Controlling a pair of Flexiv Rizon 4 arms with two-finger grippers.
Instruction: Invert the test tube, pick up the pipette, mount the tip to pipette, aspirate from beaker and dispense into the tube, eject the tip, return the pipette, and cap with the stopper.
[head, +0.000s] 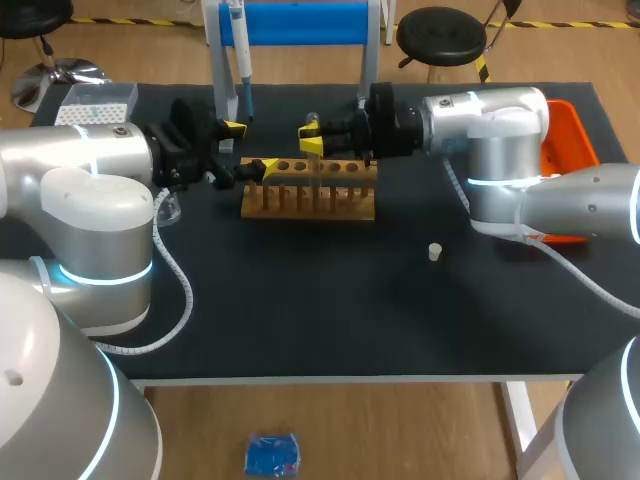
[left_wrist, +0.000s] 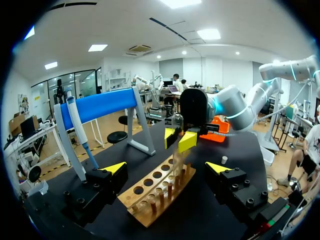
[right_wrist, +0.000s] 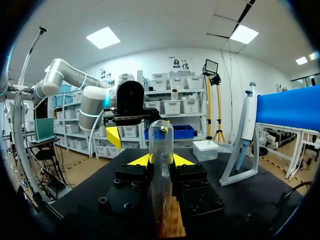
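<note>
The clear test tube (right_wrist: 161, 165) stands upright with its rounded end up, and my right gripper (right_wrist: 161, 160) is shut on it just above the wooden rack (head: 310, 195). From overhead, the right gripper (head: 312, 139) hovers over the rack's back edge. My left gripper (head: 248, 148) is open at the rack's left end, holding nothing. Seen from the left wrist, the rack (left_wrist: 150, 197) lies between the left gripper (left_wrist: 166, 168) fingers, with the tube (left_wrist: 177, 169) ahead. The pipette (head: 240, 55) hangs on its blue stand. A white stopper (head: 435, 252) lies right of the rack.
A tip box (head: 95, 103) sits at the back left and an orange tray (head: 570, 130) at the back right. A glass vessel (head: 167, 208) is partly hidden under my left arm. The stand's legs (head: 222, 70) rise just behind the rack.
</note>
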